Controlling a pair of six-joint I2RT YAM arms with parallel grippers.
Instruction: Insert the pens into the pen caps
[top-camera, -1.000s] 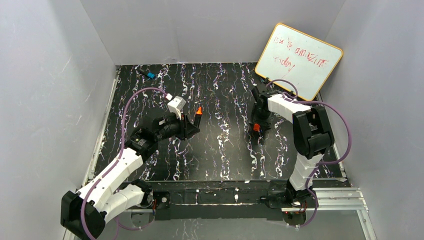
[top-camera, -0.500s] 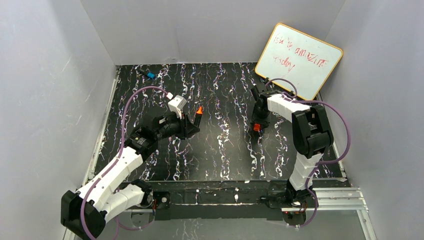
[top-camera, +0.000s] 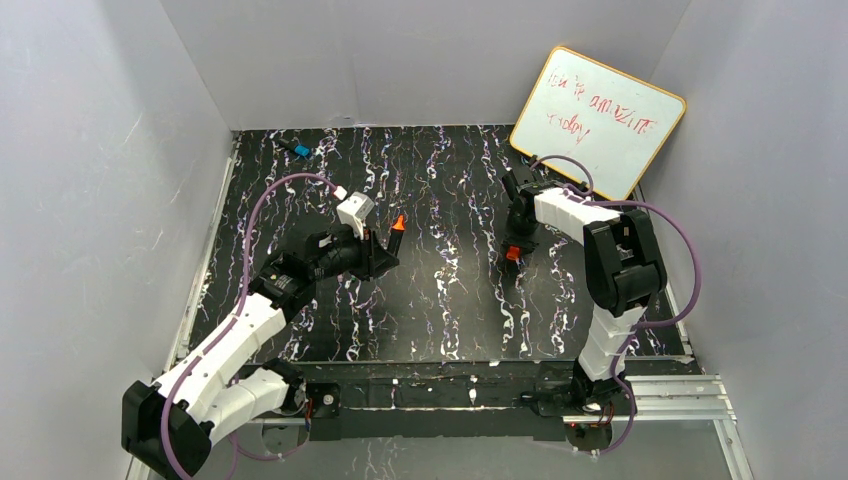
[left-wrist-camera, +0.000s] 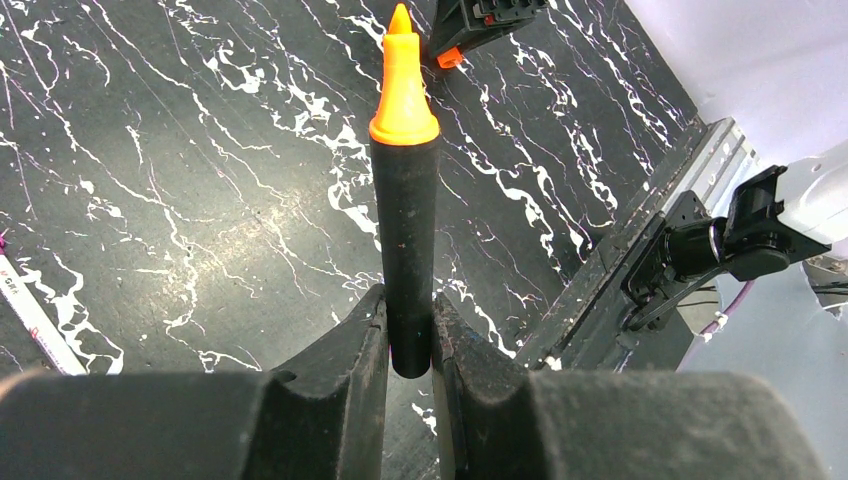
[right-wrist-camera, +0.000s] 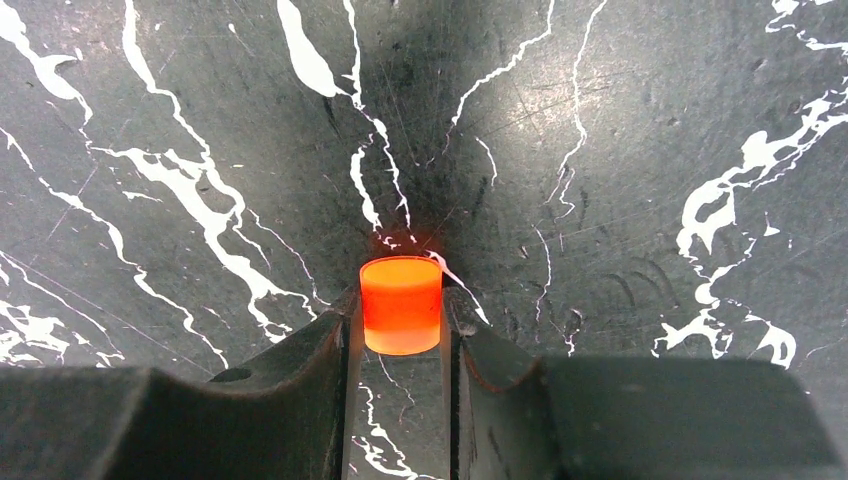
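1. Left gripper (left-wrist-camera: 408, 305): the jaws are narrow and clamped on the lower barrel of the black marker (left-wrist-camera: 405, 230). Its orange tip (left-wrist-camera: 403, 90) points away from the wrist and is raised off the table (top-camera: 450, 310). Compared with the earlier top views, you see almost no change in this arm's pose.
2. Slim white pen (left-wrist-camera: 35, 325): it lies flat on the table at the left edge of the left wrist view. You cannot make it out from above.
3. Right gripper (right-wrist-camera: 400, 300): the jaws are drawn in, and both pads meet the sides of the orange cap (right-wrist-camera: 401, 305), which sits on the table. Against the earlier top views, the wrist has shifted only slightly.
4. View notes: from the top camera you see the cap only as an orange dot (top-camera: 512, 254) under the gripper. The right wrist view shows you its round top and the fingers flanking it. The left wrist view shows the cap just beyond the marker tip.
5. Small black piece with a blue end (top-camera: 298, 150): it lies at the far left corner, appears only from above, and has not moved.
6. Whiteboard (top-camera: 597, 120): it leans at the far right and carries red scribble you cannot read.
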